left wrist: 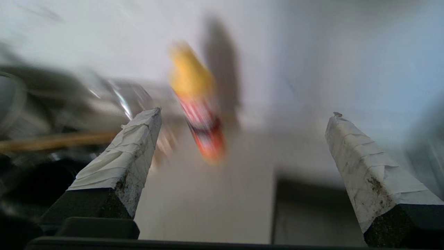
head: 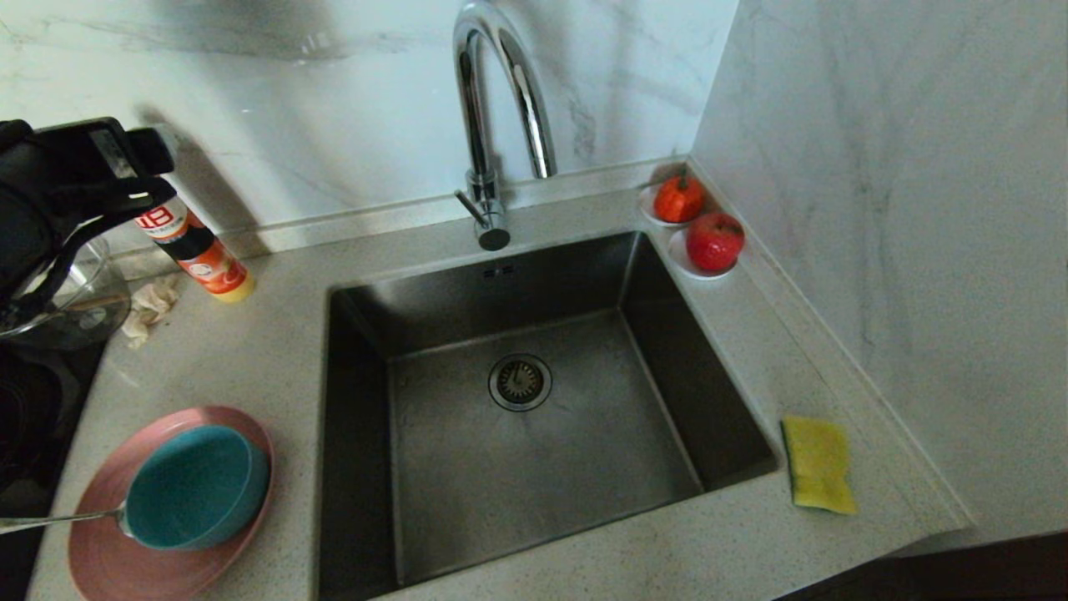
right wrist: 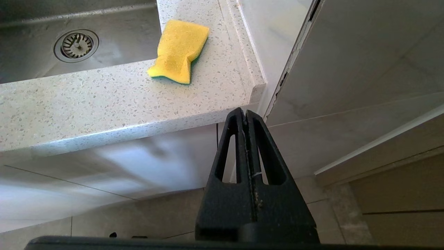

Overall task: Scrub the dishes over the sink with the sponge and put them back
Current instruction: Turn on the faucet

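A pink plate (head: 100,561) lies on the counter left of the sink (head: 542,467). On the plate stands a teal bowl (head: 196,488), with a silver spoon (head: 58,519) beside it, its handle pointing left. The yellow sponge (head: 818,463) (right wrist: 178,50) lies on the counter right of the sink, yellow face up. My left arm (head: 50,184) is raised at the far left, above the glass bowl. The left gripper (left wrist: 247,111) is open and empty, its taped fingers (left wrist: 138,139) wide apart. My right gripper (right wrist: 244,111) hangs shut below the counter's front edge, holding nothing.
An orange and yellow spray bottle (head: 196,246) (left wrist: 199,104) stands at the back left by a beige cloth scrap (head: 150,305) and a clear glass bowl (head: 58,309). Two saucers with red fruit (head: 713,242) sit in the back right corner. The chrome tap (head: 492,108) arches over the sink. A wall closes the right side.
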Available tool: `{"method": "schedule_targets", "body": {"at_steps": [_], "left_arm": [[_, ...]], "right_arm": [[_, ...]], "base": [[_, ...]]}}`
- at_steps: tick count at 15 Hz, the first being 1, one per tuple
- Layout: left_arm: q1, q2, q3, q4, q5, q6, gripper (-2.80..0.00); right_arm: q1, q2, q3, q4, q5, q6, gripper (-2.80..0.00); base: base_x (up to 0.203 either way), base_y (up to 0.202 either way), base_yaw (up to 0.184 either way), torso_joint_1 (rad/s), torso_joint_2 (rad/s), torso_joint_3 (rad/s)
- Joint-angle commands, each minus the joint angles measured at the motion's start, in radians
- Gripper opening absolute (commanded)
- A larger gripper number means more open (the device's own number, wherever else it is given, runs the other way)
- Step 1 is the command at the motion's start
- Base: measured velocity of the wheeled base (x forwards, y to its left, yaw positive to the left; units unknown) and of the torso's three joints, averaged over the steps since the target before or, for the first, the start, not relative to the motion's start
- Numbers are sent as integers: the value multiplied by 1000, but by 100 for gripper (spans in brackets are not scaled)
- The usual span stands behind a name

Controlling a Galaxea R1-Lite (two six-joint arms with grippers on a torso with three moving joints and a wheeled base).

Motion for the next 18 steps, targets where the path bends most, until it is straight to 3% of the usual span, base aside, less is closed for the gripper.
{"method": "schedule_targets", "body": {"at_steps": [1,2,5,8,11,13,18], "left_arm": [[-97,-67,0,201,-7,-7,0],[-125,-50,-4,244,-23,-15,-280],[-162,0,-123,340,-62,-69,-280],[-165,94,-245,508,-215,-180,-280],[-163,197,-357,624,-379,-343,-280],[-162,236,-389,641,-467,-391,-280],[-162,354,-469,615,-570,-462,-280]], "right_arm": [[0,0,0,-1,0,0,-280],[0,0,0,-1,0,0,-280],[0,0,0,-1,0,0,-280],[0,0,0,-1,0,0,-280],[0,0,0,-1,0,0,-280],[0,0,0,-1,0,0,-280],[0,0,0,-1,0,0,-280]], "base": [[0,0,0,0,0,0],[0,0,0,0,0,0],[0,0,0,0,0,0],[0,0,0,0,0,0],[0,0,0,0,0,0],[0,0,0,0,0,0],[0,0,0,0,0,0]]}}
